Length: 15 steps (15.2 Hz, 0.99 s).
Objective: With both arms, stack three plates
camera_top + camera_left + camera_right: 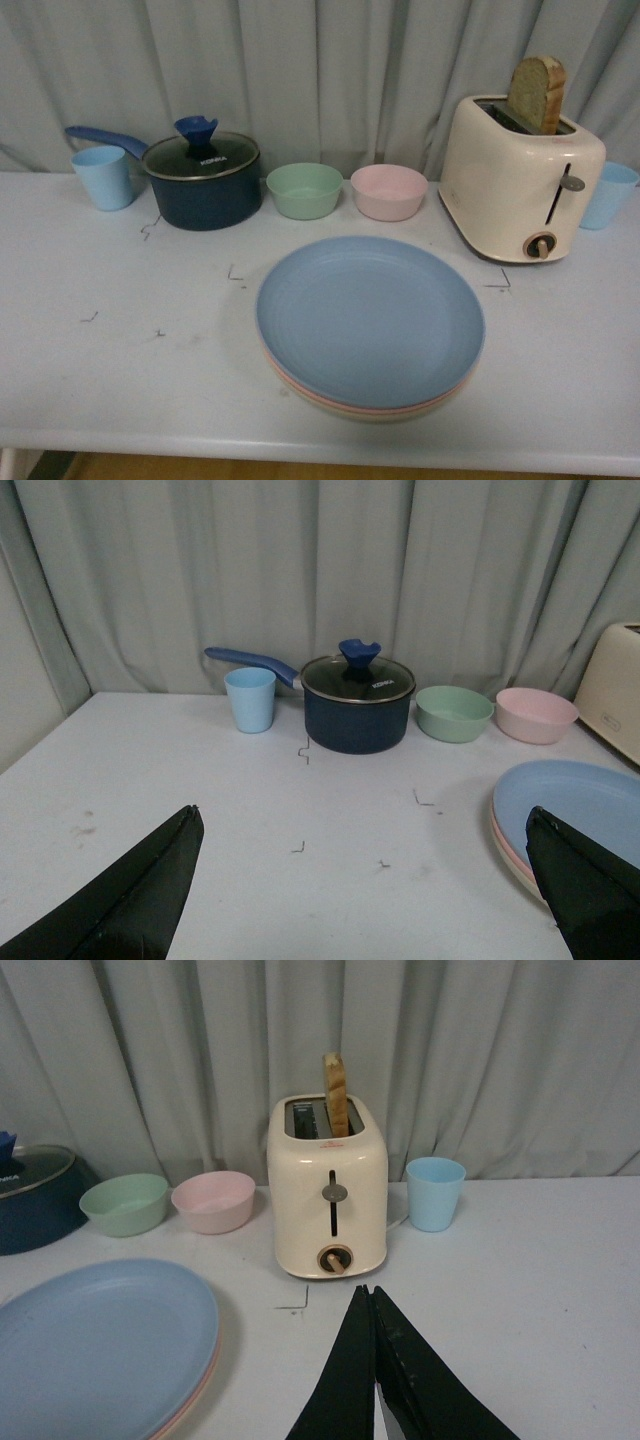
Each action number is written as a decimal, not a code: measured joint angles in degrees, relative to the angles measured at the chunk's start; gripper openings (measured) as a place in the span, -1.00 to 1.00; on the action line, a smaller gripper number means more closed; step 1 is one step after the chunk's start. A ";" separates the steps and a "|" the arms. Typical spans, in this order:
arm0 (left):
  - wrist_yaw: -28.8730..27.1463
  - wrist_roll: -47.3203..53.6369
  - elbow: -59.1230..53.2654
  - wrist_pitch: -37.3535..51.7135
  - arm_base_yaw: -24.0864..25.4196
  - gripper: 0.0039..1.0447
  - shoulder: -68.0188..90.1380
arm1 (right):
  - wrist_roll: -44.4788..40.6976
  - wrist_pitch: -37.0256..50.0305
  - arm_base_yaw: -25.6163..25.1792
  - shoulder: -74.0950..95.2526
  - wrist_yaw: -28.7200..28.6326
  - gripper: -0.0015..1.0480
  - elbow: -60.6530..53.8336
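The three plates lie stacked near the table's front centre: the light blue plate (370, 318) on top, the pink plate's rim (330, 398) under it, and the beige plate's edge (400, 414) at the bottom. Neither arm shows in the front view. My left gripper (365, 825) is open above bare table to the left of the stack (575, 805), holding nothing. My right gripper (366, 1295) is shut and empty, to the right of the stack (100, 1345) and in front of the toaster.
Along the back stand a light blue cup (103, 177), a dark blue lidded pot (202, 180), a mint-green bowl (304, 190), a pink bowl (389, 192), a cream toaster (520, 180) with a bread slice, and another blue cup (610, 195).
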 joint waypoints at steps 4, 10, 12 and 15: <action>0.00 0.00 0.00 0.00 0.00 0.88 0.00 | 0.00 -14.56 0.00 -16.96 0.00 -0.96 -1.70; 0.00 0.00 0.00 0.00 0.00 0.88 0.00 | 0.00 -25.57 0.00 -28.87 -0.02 -0.96 -1.70; 0.00 0.00 0.00 0.00 0.00 0.88 0.00 | 0.00 -29.07 0.00 -32.39 0.00 -0.96 -1.73; 0.00 0.00 0.00 0.00 0.00 0.88 0.00 | 0.00 -32.17 0.00 -35.54 -0.02 -0.96 -1.73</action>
